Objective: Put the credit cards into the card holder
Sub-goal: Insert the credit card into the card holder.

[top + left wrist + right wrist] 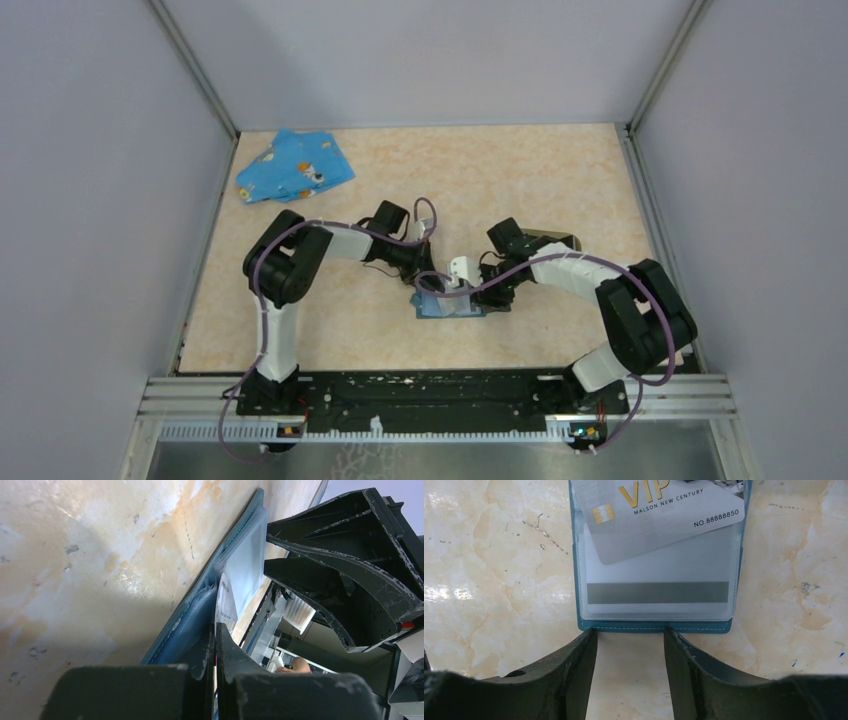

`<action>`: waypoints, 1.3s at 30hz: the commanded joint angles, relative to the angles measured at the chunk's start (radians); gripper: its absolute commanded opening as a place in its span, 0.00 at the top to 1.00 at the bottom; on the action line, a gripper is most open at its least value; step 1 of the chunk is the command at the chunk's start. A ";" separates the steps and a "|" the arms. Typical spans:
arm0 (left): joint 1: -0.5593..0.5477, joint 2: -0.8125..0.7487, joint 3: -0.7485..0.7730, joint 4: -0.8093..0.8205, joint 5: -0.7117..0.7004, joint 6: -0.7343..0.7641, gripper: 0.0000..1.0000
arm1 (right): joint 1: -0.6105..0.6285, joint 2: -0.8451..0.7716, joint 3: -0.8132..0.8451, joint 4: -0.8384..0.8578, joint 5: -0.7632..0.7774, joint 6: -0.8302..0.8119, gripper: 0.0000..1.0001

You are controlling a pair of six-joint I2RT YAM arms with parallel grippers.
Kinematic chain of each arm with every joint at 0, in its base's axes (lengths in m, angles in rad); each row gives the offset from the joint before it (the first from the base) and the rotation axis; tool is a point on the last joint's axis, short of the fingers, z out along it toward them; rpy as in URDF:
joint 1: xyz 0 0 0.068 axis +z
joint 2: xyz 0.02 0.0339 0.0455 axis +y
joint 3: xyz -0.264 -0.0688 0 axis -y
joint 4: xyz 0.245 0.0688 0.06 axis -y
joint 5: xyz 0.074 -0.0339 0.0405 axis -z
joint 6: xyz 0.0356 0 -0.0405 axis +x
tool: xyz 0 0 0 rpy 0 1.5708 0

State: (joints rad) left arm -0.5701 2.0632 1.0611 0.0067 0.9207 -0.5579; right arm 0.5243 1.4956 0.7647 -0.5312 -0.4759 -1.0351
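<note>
A blue flat case (654,626) with clear pockets lies open on the table (499,580). A silver VIP credit card (664,520) sits tilted, partly inside its top pocket. A white card with a grey stripe (659,592) lies fully in a pocket under it. My left gripper (215,625) is shut on the thin edge of a credit card (227,597) at the case's (185,625) side. My right gripper (630,632) is open, its fingertips (591,632) touching the case's near edge. A box, tan-rimmed and dark inside, stands behind my right arm.
A blue patterned cloth (295,167) lies crumpled at the back left corner. Grey walls close in the table on three sides. Both arms meet over the case (450,305) near the table's middle front.
</note>
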 commanded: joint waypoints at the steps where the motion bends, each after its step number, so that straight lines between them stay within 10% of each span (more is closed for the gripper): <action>1: -0.014 0.055 0.010 -0.103 -0.126 0.057 1.00 | 0.033 0.021 0.021 0.031 -0.023 0.010 0.49; 39: -0.049 0.249 0.301 -0.417 -0.135 0.161 0.94 | 0.104 0.034 0.018 0.071 0.014 0.033 0.50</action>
State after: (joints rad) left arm -0.5835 2.2280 1.3468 -0.3904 0.9916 -0.4583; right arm 0.5762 1.4990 0.7788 -0.5346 -0.4030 -0.9977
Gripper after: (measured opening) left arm 0.055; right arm 0.498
